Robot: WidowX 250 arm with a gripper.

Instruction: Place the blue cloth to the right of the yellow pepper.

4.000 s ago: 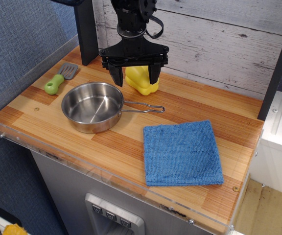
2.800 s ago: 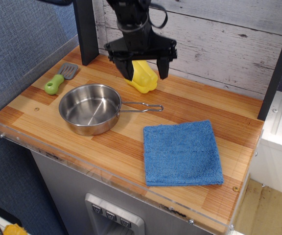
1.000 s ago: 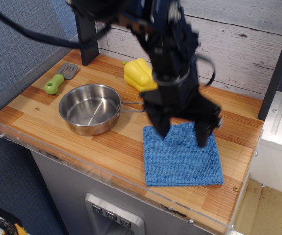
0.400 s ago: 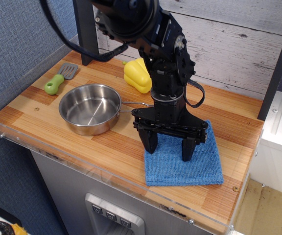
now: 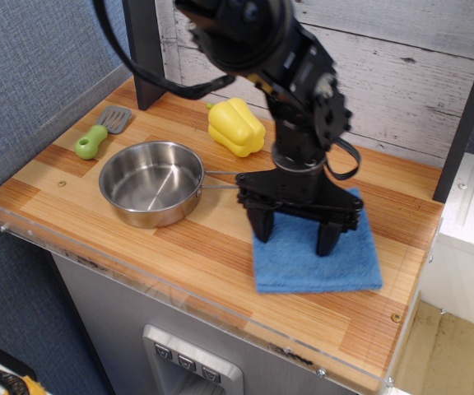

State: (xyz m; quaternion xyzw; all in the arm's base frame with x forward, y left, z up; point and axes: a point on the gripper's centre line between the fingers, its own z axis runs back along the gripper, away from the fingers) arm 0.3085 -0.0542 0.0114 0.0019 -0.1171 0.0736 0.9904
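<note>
The blue cloth lies flat at the front right of the wooden table. My gripper stands upright over the cloth's left half, jaws wide apart, both fingertips down on the cloth. It hides part of the cloth's far edge. The yellow pepper sits at the back middle, left of and behind the cloth and apart from it.
A steel pan sits left of the cloth, its wire handle pointing right towards the gripper. A green-handled grey spatula lies at the back left. A black post stands at the back. A plank wall backs the table; a clear rim runs along its front.
My gripper has come from over the pepper forward and right, down onto the cloth. In the last half second the cloth has slid slightly right and back under the fingertips.
</note>
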